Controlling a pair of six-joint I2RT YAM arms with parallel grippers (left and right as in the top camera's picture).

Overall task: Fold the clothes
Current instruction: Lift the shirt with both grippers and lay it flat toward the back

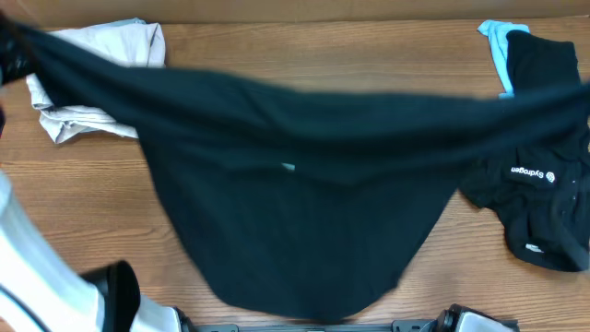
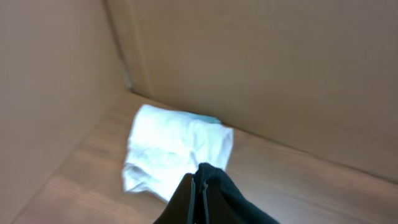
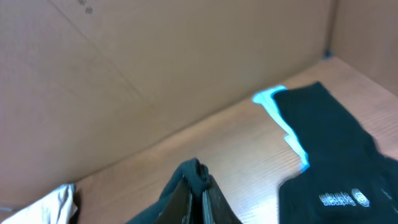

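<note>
left gripper (image 2: 198, 186), right gripper (image 3: 198, 190) — clamping black t-shirt (image 1: 295, 212)

A pale beige garment (image 1: 124, 41) lies loosely folded and rumpled on the wooden bench (image 1: 83, 203). It sits just in front of the cardboard back wall (image 1: 323, 7), toward that wall's left end in the overhead view. In the left wrist view the garment looks washed-out white. There it sits near the corner where the back wall meets a cardboard side wall (image 2: 43, 81). The bench's brown wood grain runs along the back wall.
</note>
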